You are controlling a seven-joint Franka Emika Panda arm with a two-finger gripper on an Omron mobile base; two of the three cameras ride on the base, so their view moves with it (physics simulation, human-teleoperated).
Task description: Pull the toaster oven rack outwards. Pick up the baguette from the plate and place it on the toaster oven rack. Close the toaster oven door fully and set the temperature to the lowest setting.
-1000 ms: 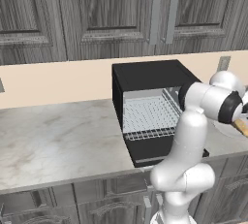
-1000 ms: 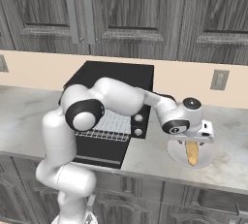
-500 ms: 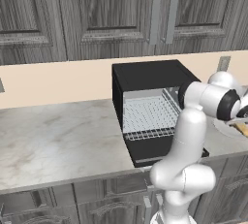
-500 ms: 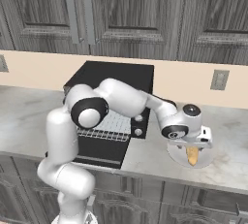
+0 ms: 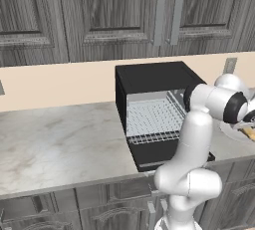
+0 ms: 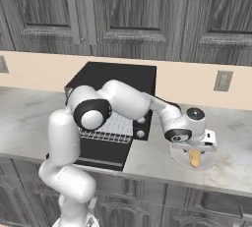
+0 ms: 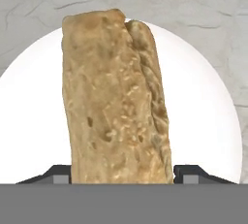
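Observation:
In the hand view the tan baguette (image 7: 116,102) lies lengthwise on the round white plate (image 7: 29,121). My gripper (image 7: 123,174) is open and straddles its near end, with a dark fingertip (image 7: 60,175) close against each side. From the right base view the gripper (image 6: 195,151) hangs right over the baguette (image 6: 195,159) and plate (image 6: 211,159), to the right of the black toaster oven (image 6: 118,71). The oven door (image 5: 159,154) is dropped open. The silver rack (image 5: 152,117) is drawn partway out over it.
Three small knobs (image 6: 142,123) run down the oven's right front, close to my forearm. Marble counter (image 5: 55,139) stretches left of the oven. A wall outlet (image 6: 223,80) sits behind the plate. Dark cabinets (image 5: 99,10) hang overhead.
The hand has come lower over the plate and now sits close around the baguette. The oven, rack and door are as before.

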